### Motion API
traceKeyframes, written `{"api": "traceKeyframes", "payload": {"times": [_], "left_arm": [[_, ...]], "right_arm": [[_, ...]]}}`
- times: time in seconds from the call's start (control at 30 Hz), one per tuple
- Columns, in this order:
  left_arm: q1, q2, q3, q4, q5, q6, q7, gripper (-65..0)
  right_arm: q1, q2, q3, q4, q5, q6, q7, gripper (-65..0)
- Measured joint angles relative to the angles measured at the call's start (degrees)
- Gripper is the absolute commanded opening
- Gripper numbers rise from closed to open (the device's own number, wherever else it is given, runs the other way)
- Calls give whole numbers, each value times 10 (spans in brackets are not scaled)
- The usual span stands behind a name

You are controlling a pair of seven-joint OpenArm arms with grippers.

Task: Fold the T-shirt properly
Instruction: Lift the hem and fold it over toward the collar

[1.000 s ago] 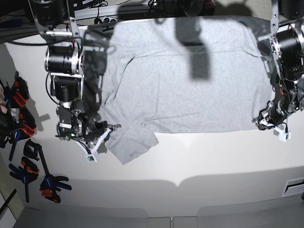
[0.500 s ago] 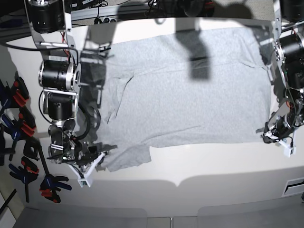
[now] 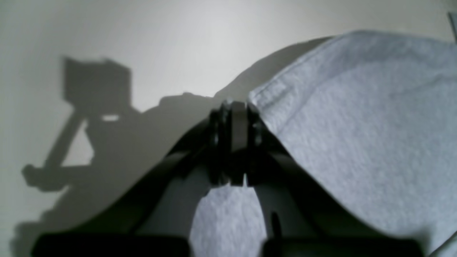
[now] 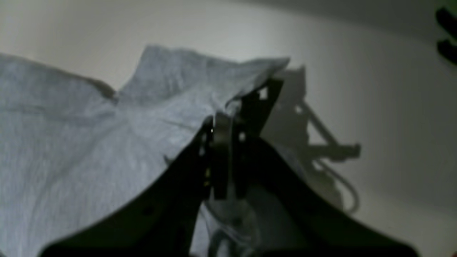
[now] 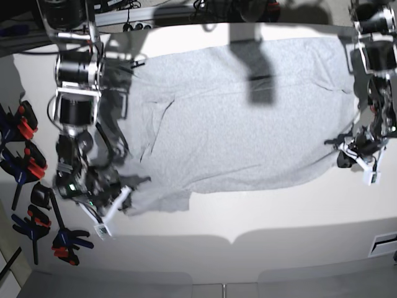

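Right gripper [image 4: 223, 134]: jaws clenched on a lifted corner of the T-shirt [image 4: 89, 142], at 8 o'clock in base view. Left gripper [image 3: 234, 119]: clenched on the hem at 3 o'clock. Shirt spread flat on the white table [image 5: 260, 217]; clamps [image 5: 28, 161] beyond at 9 o'clock.

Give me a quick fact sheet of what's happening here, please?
Item: T-shirt, light grey, spread flat, plain side showing
Surface: white table
Left gripper: shut on the shirt's hemmed corner
Right gripper: shut on a lifted bit of shirt edge
Nearby: spring clamps at the table's edge
Fold: not yet made
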Motion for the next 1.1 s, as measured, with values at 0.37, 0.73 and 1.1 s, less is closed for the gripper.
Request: {"api": "traceKeyframes", "payload": {"times": [0.37, 0.73, 1.1], "left_arm": [[148, -1, -21, 259, 89, 80, 8, -650], [236, -1, -21, 357, 146, 138, 25, -650], [338, -1, -21, 438, 177, 144, 46, -650]], "right_arm": [[-158, -2, 139, 238, 101, 26, -78, -650], [-283, -4, 240, 341, 131, 31, -110, -650], [-341, -5, 284, 343, 173, 42, -140, -650]]}}
